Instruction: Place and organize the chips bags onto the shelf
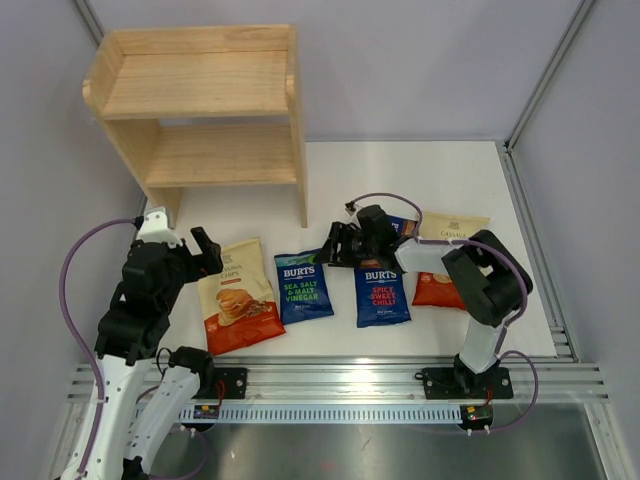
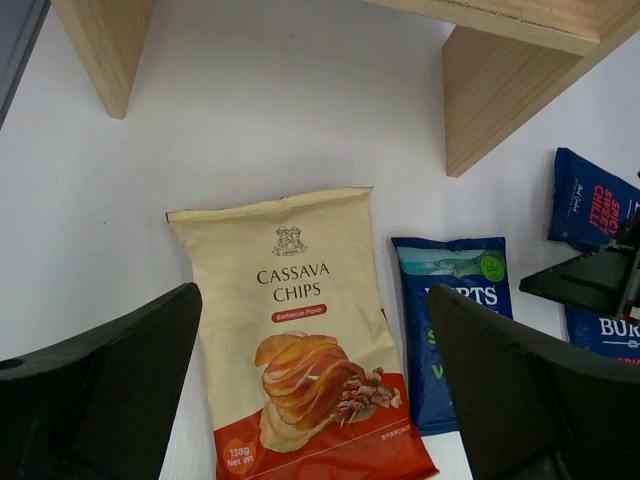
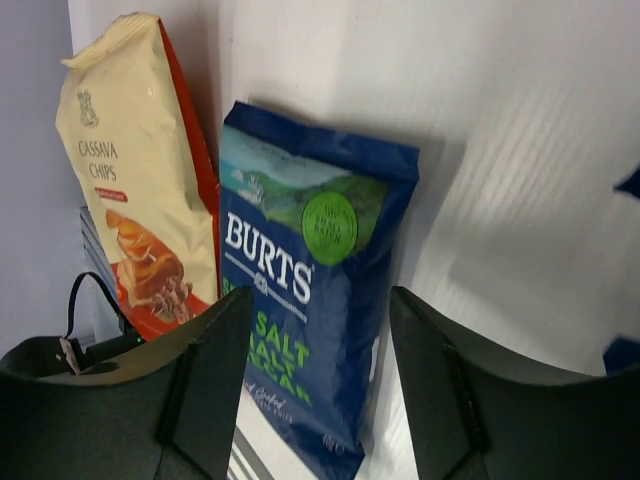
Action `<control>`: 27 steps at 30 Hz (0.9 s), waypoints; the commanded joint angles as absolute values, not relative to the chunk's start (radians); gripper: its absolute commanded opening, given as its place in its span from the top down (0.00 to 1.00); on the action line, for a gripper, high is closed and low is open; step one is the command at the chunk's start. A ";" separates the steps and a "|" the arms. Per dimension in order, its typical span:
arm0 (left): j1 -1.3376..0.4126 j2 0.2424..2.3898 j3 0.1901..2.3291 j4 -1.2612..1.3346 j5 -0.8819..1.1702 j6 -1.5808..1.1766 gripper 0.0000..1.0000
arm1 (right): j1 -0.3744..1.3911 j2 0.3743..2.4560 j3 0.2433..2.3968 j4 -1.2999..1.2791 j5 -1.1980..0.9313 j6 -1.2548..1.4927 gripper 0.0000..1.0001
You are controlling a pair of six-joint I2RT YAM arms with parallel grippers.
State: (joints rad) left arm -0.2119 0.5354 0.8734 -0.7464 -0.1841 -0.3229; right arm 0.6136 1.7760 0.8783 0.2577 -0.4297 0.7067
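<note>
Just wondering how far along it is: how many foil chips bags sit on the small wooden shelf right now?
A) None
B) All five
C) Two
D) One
A: both tiers of the light wooden two-tier shelf are bare, while the bags, such as the cream cassava chips bag and the dark blue Burts sea salt bag, lie flat on the white table.

Robotics lab test cell: white bench point(image 1: 440, 180), grey enclosure panels point(image 1: 420, 60), aluminium-profile frame point(image 1: 535, 95), slotted base rail point(image 1: 340, 375) carrying left arm point(image 1: 140, 300) and right arm point(image 1: 485, 290).
</note>
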 commanded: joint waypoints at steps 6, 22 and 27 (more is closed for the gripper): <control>-0.207 0.545 0.865 -0.698 -0.152 -0.311 0.01 | 0.686 1.954 1.026 0.292 -0.422 0.678 0.44; -0.207 0.575 0.873 -0.684 -0.014 -0.290 0.01 | 0.712 1.715 0.873 0.394 -0.155 0.845 1.00; -0.216 0.612 0.822 -0.582 0.296 -0.440 0.01 | 0.712 1.471 0.833 0.298 -0.006 0.902 1.00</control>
State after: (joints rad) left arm -0.2108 0.5991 0.8623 -0.7044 0.0628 -0.3481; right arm 0.7078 1.6154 0.8433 0.2966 -0.1524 0.8471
